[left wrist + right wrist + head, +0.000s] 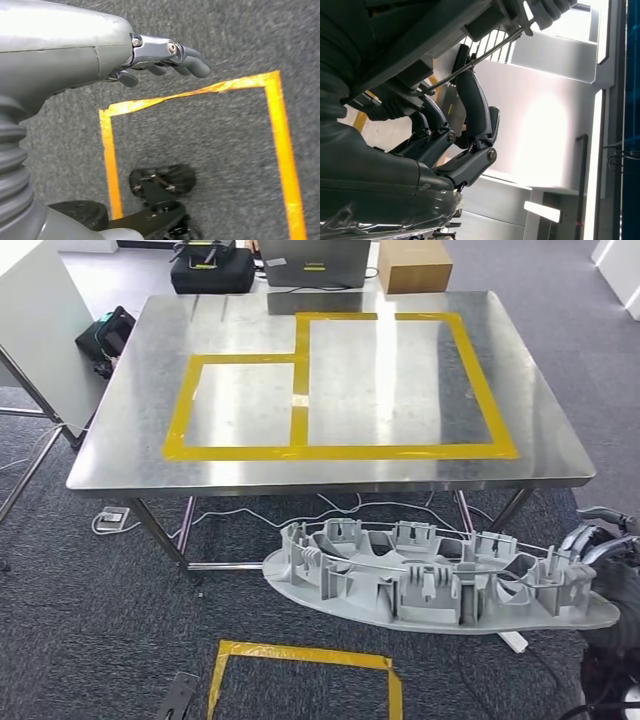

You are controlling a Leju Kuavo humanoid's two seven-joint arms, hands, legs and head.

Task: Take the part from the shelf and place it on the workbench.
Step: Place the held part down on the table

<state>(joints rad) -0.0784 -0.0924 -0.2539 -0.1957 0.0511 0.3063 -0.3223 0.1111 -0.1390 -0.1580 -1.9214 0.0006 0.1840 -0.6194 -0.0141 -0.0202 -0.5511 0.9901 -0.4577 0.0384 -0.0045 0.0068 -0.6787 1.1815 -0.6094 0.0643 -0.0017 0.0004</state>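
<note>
Workbench [136, 430] stands ahead, centre. Part [423, 575] hangs in front of the workbench's near edge, lengthwise along it, toward its right end, held at that end by right hand [604, 540]. Floor tape square [302, 660] lies in front of the workbench, left of the part's middle. Behind the workbench: bag [211, 268], laptop [313, 262], box [413, 265]. Board [45, 335] stands left of the workbench.

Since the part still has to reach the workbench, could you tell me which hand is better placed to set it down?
The right hand: its fingers curl around the grey plastic part, held in front of the steel workbench. The left hand hangs over the carpet, holding nothing.
</note>
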